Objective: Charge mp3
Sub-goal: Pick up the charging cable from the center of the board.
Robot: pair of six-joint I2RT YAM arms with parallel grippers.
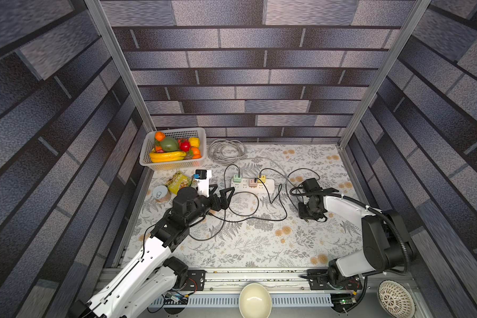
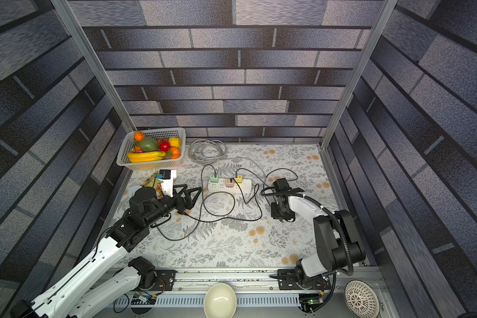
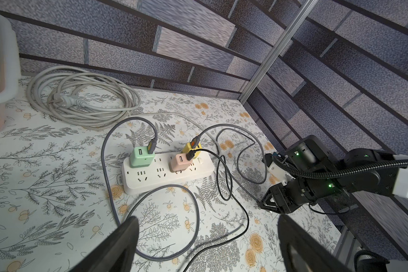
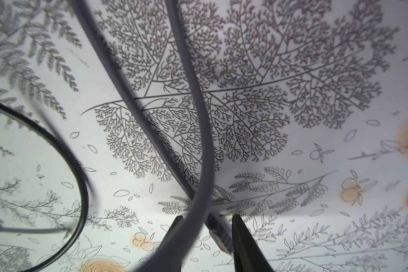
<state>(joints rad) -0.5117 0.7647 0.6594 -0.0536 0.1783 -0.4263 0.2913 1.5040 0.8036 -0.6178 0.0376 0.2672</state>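
No mp3 shows in any view. A white power strip (image 1: 252, 185) (image 3: 167, 174) carries green (image 3: 140, 156), pink (image 3: 180, 162) and yellow (image 3: 190, 148) chargers, each with a cable plugged in. My right gripper (image 1: 304, 217) (image 4: 206, 223) points down at the mat to the right of the strip. Its jaws stand narrow around a grey cable's plug (image 4: 219, 237). One finger lies against the plug and a cable loop hides the other side, so any pinch is unclear. My left gripper (image 1: 225, 190) (image 3: 205, 226) hovers open and empty left of the strip.
A fruit basket (image 1: 176, 131) stands at the back left beside a coiled pale cord (image 1: 226, 151). A snack packet (image 1: 178, 181) and a can (image 1: 160, 192) lie by the left arm. Dark cables (image 1: 245, 217) loop across the mat. A bowl (image 1: 255, 300) sits at the front rail.
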